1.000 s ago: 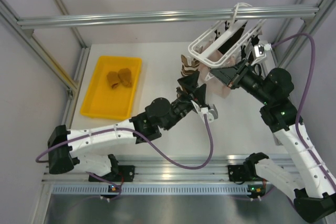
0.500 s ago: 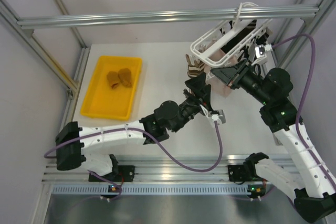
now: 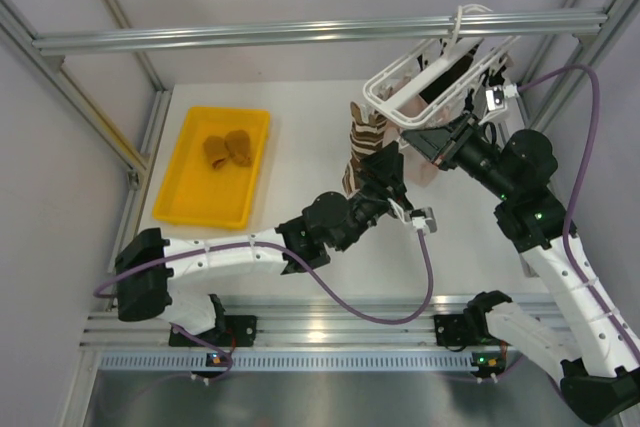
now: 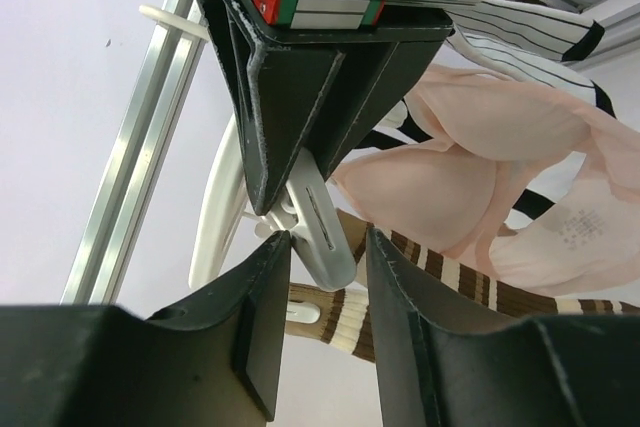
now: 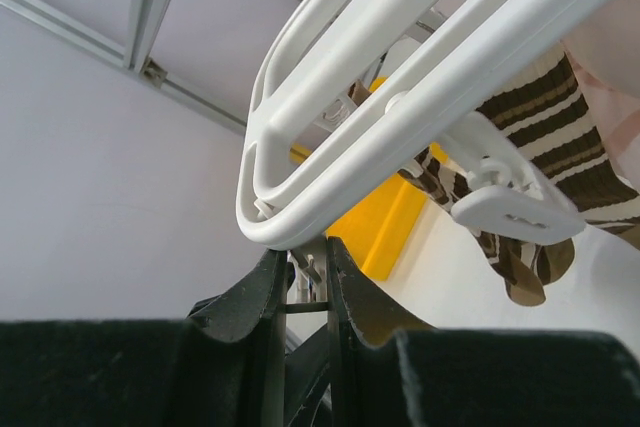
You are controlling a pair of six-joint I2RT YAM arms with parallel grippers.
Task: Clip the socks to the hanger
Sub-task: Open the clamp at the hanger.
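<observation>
Slippage risk: left gripper (image 4: 325, 237) jaws straddle a white clip (image 4: 320, 215), contact unclear; squeezed off-centre it may twist out, loosening the striped sock (image 4: 450, 287) beyond.

A white table (image 3: 300, 147) carries only a yellow tray (image 3: 200, 194), well left of the hanger (image 3: 425, 77).

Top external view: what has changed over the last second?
The left arm stretched farther toward the white plastic drying hanger; the left gripper now straddles a white clip, jaws not yet clamped. More of the brown cream-striped sock now shows beside it. The hanger shifted slightly. Unchanged: the right gripper pinched on a white clip of the hanger, the yellow plastic tray.
</observation>
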